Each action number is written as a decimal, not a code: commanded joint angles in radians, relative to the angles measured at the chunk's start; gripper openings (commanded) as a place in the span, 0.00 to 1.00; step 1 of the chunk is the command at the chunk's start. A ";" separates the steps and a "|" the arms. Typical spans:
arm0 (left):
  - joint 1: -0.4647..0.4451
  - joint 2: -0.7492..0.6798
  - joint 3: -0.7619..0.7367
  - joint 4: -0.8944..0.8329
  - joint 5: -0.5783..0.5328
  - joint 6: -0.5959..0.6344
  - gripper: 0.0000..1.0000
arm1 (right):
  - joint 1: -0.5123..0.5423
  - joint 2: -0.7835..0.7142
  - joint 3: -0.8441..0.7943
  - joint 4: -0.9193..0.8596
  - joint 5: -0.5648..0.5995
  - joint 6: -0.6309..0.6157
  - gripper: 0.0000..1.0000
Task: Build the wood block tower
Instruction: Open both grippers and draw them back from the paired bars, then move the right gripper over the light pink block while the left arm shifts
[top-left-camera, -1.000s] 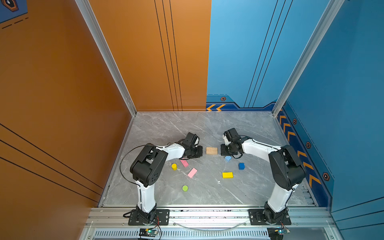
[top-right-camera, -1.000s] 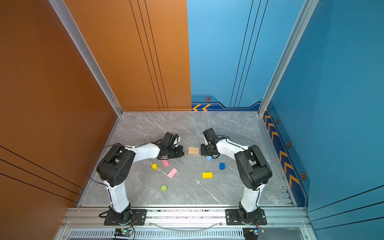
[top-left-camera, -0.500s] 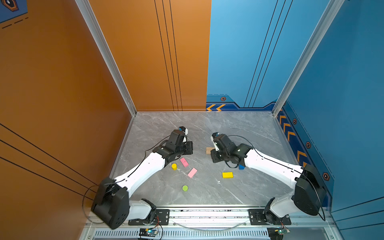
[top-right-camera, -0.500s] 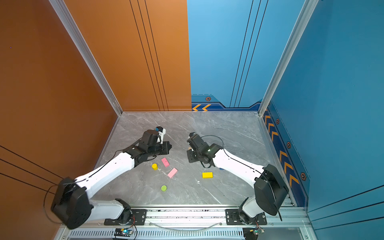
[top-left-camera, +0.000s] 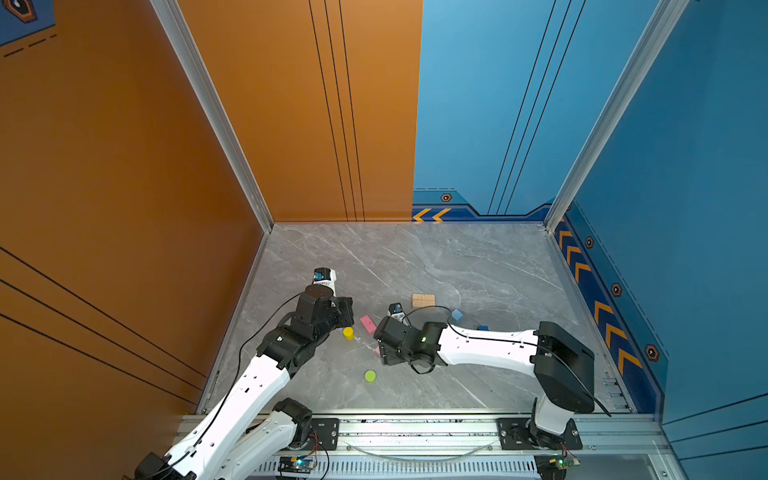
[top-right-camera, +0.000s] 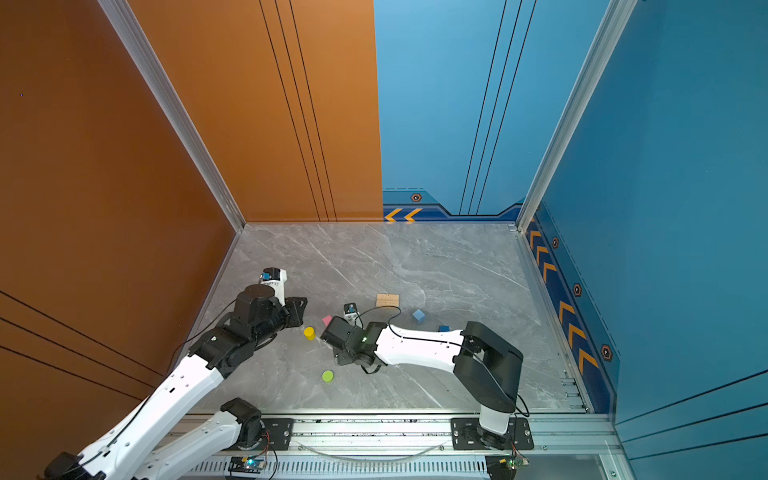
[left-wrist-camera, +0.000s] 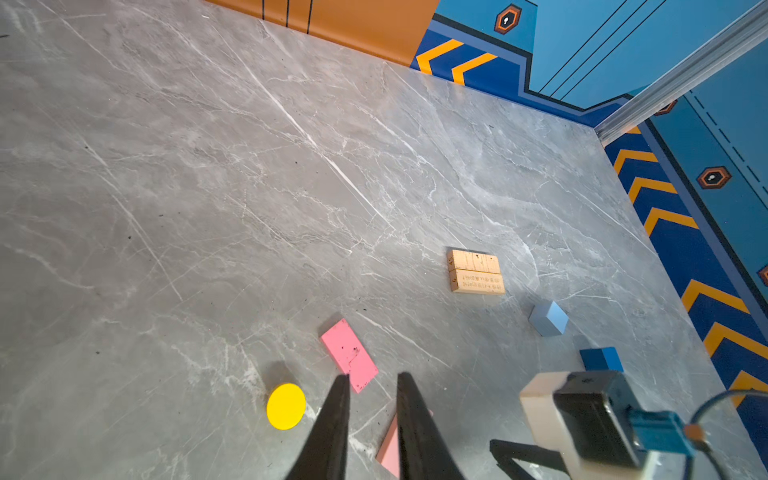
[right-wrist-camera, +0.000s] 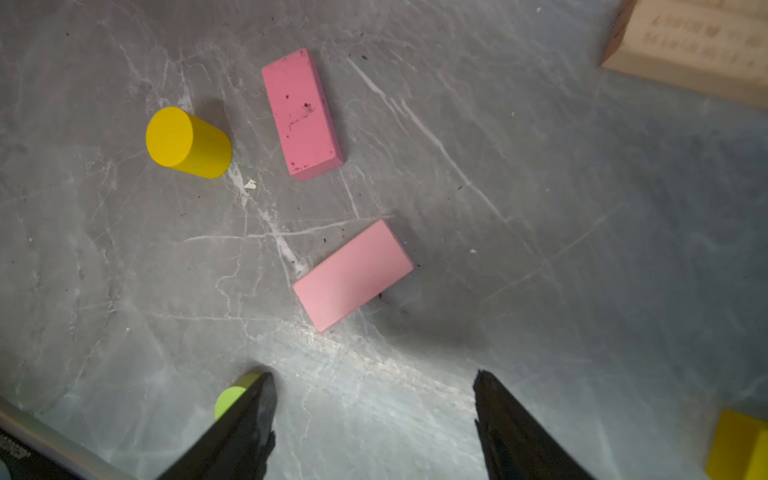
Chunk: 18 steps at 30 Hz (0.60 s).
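No container is being shown in any view; every piece is lying loose on the grey tabletop. The tower is being represented only by the two tan planks, laid flat and touching side by side, with nothing set on them yet. The left jaws are being held narrowly parted and empty, near one end of the speckled pink bar. The right jaws are being held wide apart, also empty, with the plain pink bar lying just ahead of their tips.

Trouble is being judged likeliest from crowding. Both sets of jaws are being held over the same small patch, where the two bars, the upright yellow cylinder and the lime-green cylinder are standing near one another. One wrist could be struck by the other arm, or a cylinder tipped and sent rolling. Because the bars are lying flat and low, one could be pushed along the tabletop instead of being gripped. The planks, the light-blue cube, the dark-blue cube and the yellow brick are lying near the right arm and could be swept aside by it or its cable.
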<state>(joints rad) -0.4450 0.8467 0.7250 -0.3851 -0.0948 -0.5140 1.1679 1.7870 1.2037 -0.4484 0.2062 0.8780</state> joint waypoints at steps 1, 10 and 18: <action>0.008 -0.017 -0.022 -0.032 -0.030 0.019 0.24 | 0.006 0.039 0.026 0.064 0.027 0.137 0.79; 0.012 -0.023 -0.027 -0.032 -0.018 0.025 0.24 | -0.004 0.117 0.095 0.020 0.030 0.191 0.81; 0.019 -0.025 -0.033 -0.027 -0.016 0.027 0.24 | -0.034 0.165 0.129 -0.005 0.016 0.220 0.81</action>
<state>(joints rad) -0.4343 0.8337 0.7071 -0.3946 -0.0978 -0.5121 1.1458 1.9293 1.3102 -0.4168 0.2077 1.0641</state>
